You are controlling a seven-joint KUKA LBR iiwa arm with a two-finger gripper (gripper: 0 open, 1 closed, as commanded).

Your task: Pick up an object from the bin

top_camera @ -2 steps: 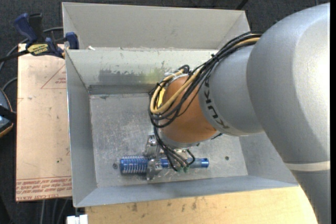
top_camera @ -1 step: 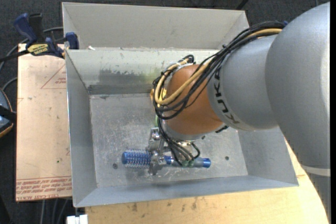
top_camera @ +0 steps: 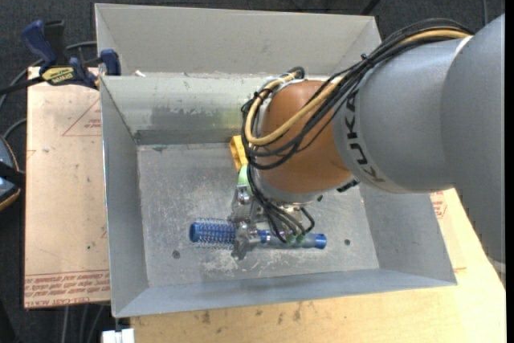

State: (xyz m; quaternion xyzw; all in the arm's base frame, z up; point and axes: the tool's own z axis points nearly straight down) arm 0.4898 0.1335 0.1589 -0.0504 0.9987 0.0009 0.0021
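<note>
Grey arm (top_camera: 418, 116) fills the right of the frame and reaches down-left into the bin, likely angled that way to clear the bin walls. Grey metal bin (top_camera: 169, 189), mid frame, floor scuffed and mostly bare. Orange cover (top_camera: 301, 140) on the wrist, centre frame, with cables (top_camera: 273, 104) looped over it; it hides part of the floor behind it. Blue brush-like thing (top_camera: 210, 233) lies flat across the lower centre of the bin, bristled end to the left, smooth handle end poking out to the right. Gripper (top_camera: 243, 241) is low, right at the brush's middle, probably because the narrow neck is the easiest spot to take. Can't tell whether it's open or closed, or whether it has the brush. Small yellow piece (top_camera: 237, 150) with a green bit (top_camera: 242, 173) below it, just left of the cover, partly hidden.
</note>
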